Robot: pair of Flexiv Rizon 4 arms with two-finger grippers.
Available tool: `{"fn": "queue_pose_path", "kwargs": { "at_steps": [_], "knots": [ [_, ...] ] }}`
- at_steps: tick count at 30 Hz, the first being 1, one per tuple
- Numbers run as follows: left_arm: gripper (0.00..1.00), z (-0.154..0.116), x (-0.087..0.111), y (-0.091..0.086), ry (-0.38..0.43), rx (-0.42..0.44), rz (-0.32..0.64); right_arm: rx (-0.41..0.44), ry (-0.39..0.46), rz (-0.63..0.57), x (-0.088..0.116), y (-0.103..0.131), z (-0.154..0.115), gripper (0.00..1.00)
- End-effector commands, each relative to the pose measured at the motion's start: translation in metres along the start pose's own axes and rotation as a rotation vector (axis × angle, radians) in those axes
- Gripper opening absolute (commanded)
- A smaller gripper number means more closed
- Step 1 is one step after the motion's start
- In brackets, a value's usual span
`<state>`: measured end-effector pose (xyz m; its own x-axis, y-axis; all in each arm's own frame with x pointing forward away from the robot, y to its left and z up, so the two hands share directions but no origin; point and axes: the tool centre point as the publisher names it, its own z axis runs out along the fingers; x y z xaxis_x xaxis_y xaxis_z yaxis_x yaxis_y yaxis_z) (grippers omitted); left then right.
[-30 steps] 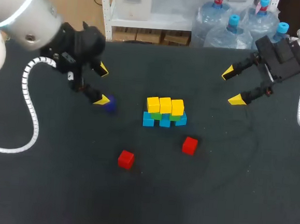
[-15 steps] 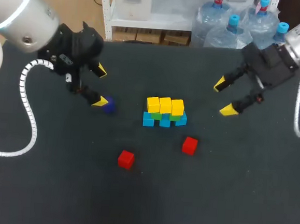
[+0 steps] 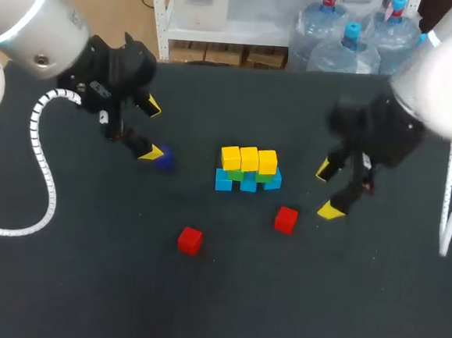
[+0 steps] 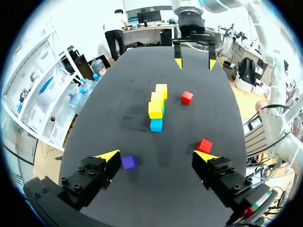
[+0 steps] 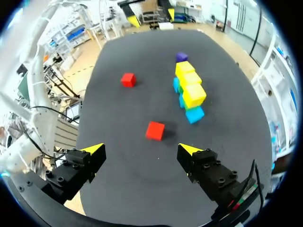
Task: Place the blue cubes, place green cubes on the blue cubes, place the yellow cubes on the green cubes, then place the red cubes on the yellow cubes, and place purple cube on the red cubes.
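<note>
Three yellow cubes sit on green cubes over blue cubes at mid-table. One red cube lies just right of the stack's front, another red cube at the front left. The purple cube rests left of the stack. My left gripper hangs open beside the purple cube, which lies near one fingertip. My right gripper stands open just right of the nearer red cube, which lies ahead between its fingers, untouched.
The dark table carries only the cubes. In the right wrist view the stack lies beyond the near red cube, with the far red cube off to the other side.
My right arm has swung in from the back right, down and left, to just beside the red cube near the stack. The left arm and all cubes have stayed put.
</note>
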<state>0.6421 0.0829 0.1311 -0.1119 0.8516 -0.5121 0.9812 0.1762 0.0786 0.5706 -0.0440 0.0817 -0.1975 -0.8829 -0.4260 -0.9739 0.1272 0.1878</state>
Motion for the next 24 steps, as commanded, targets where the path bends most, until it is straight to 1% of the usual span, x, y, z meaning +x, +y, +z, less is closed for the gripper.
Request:
{"fn": "queue_pose_path", "kwargs": {
  "at_steps": [1,10,12,14,16,19,23,24],
  "knots": [
    [1.0,0.0,0.001,0.001,-0.005,0.001,0.003,0.031,-0.033,-0.025,-0.002,-0.006,0.005,1.0],
    [1.0,0.0,0.001,0.001,-0.005,0.001,0.003,0.031,-0.033,-0.025,-0.002,-0.006,0.005,1.0],
    [1.0,0.0,0.001,0.001,-0.005,0.001,0.003,0.006,-0.024,-0.033,-0.008,-0.012,0.01,1.0],
    [1.0,0.0,0.001,0.001,-0.005,0.001,0.003,-0.014,0.007,-0.05,-0.014,-0.016,0.02,1.0],
    [1.0,0.0,0.001,0.001,-0.005,0.001,0.003,-0.018,0.039,-0.05,-0.015,-0.018,0.028,1.0],
    [1.0,0.0,0.001,0.001,-0.005,0.001,0.003,-0.013,0.109,-0.03,-0.013,-0.019,0.041,1.0],
    [1.0,0.0,0.001,0.001,-0.005,0.001,0.003,-0.005,0.168,-0.008,-0.008,-0.021,0.053,1.0],
    [1.0,0.0,0.001,0.001,-0.005,0.001,0.003,-0.006,0.167,-0.005,-0.007,-0.022,0.055,1.0]
  ]
}}
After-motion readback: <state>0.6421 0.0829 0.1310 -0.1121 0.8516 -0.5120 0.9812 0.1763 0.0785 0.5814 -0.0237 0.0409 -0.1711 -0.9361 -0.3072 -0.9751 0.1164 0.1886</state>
